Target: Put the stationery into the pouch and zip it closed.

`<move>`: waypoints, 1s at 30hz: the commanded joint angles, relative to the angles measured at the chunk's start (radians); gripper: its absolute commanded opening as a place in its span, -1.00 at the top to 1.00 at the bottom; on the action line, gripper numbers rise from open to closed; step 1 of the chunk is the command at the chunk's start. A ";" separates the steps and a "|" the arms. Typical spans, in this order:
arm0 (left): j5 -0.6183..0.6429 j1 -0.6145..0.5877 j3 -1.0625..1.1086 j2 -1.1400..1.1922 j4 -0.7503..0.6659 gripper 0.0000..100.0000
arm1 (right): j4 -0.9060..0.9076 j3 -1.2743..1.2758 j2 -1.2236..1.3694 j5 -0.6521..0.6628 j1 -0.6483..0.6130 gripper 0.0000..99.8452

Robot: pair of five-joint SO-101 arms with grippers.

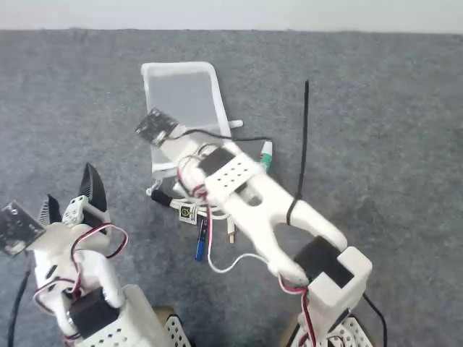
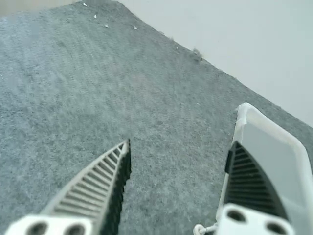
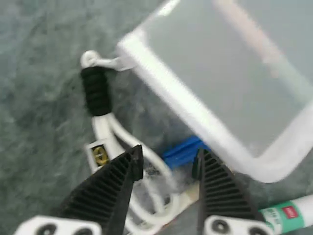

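Observation:
The white mesh pouch [image 1: 181, 94] lies flat near the table's middle, its edge also showing beside my left gripper [image 2: 183, 143] as the pouch [image 2: 274, 147]. A black zip pull [image 1: 160, 196] on a white cord sits at its near end. A blue pen [image 1: 201, 240] lies just in front of the pouch, and a green-and-white marker [image 1: 266, 155] rests at its right. My right gripper [image 3: 168, 159] hovers open over the blue pen [image 3: 183, 149], next to the pouch corner [image 3: 195, 117] and zip pull [image 3: 96, 90]. My left gripper [image 1: 69, 184] stands open and holds nothing, at the front left.
A thin black strip sticks up from the right arm to the right of the pouch. White and red wires [image 1: 231, 260] hang from the right arm over the pen area. A pale wall edge [image 1: 231, 14] bounds the far side.

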 commanded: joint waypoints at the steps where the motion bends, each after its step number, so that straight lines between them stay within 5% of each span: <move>1: 0.012 -0.008 -0.012 -0.018 -0.025 0.40 | 0.038 -0.058 -0.013 -0.015 -0.067 0.65; 26: 0.012 -0.006 -0.015 -0.018 -0.025 0.40 | -0.025 -0.166 0.254 0.063 -0.134 0.66; 30: 0.012 -0.006 -0.013 -0.018 -0.023 0.40 | 0.071 -0.261 0.300 0.063 -0.134 0.87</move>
